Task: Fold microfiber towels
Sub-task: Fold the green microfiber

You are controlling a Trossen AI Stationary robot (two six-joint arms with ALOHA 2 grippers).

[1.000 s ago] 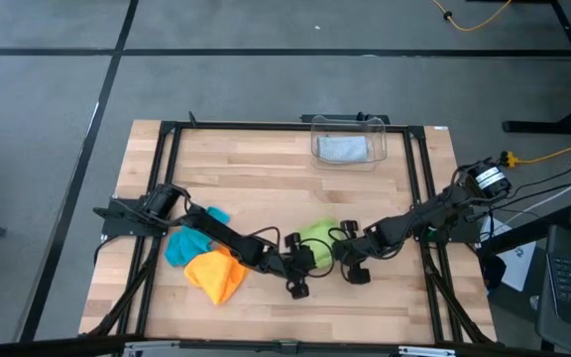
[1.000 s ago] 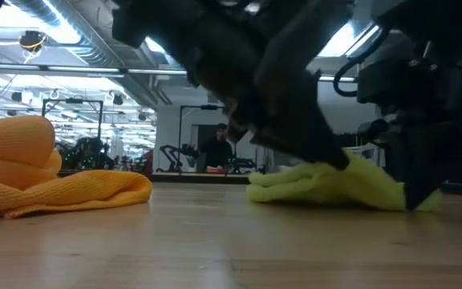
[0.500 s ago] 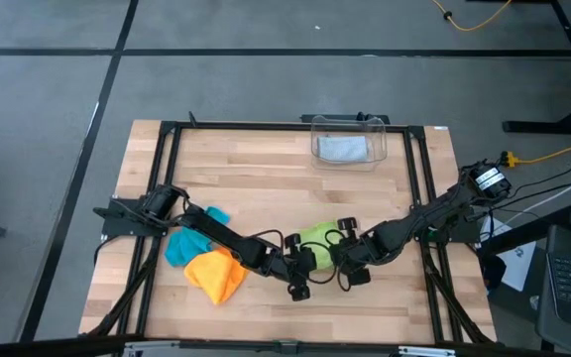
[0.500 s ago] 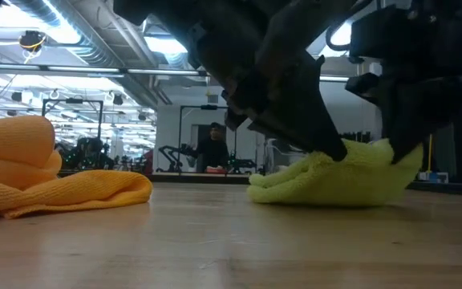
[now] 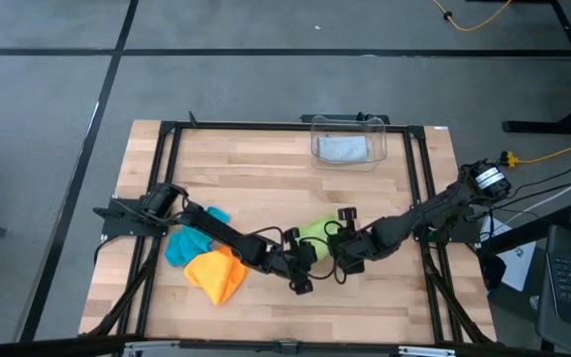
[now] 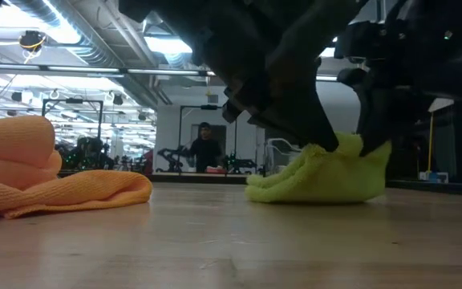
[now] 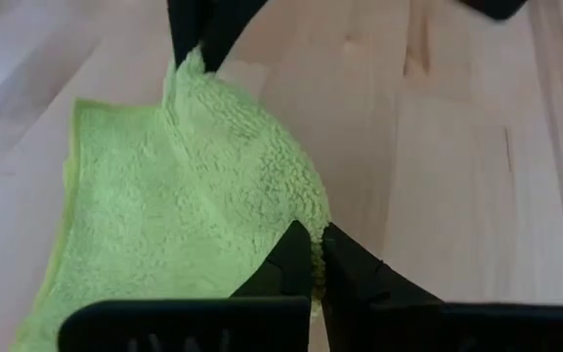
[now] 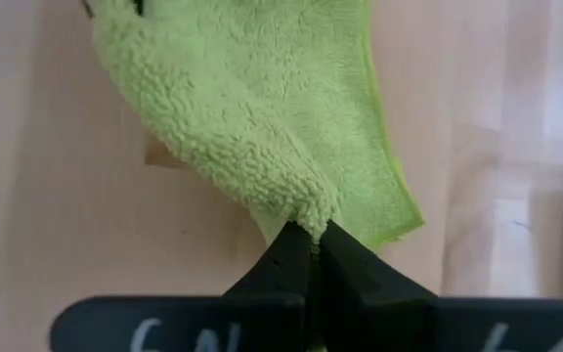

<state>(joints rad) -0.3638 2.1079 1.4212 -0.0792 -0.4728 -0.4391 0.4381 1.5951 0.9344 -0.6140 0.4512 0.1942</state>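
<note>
A lime green towel lies crumpled at the table's middle, its far part on the wood. Both grippers are shut on its raised near side. My left gripper reaches in from the left and also shows in the low view. My right gripper comes from the right. An orange towel and a teal towel lie heaped at the near left. A grey towel lies in the clear bin. My left gripper pinches the green towel's edge between its two fingers, slanting down from the table's left. That edge is lifted and the cloth slopes down to the table beyond it. My right gripper pinches a bunched corner of the green towel between its two fingers, slanting down from the right. The corner stands up clear of the wood, with the cloth hanging slack below it.
Black rails run along the table's left and right sides and the far edge. The bin stands at the far middle. Bare wood lies between the bin and the green towel. A person stands far off in the room.
Both grippers have risen with the green towel, the right one more, and it has tipped and moved toward the far side. The towel's right end, flat on the table before, now stands up. Its far part has stayed on the wood.
</note>
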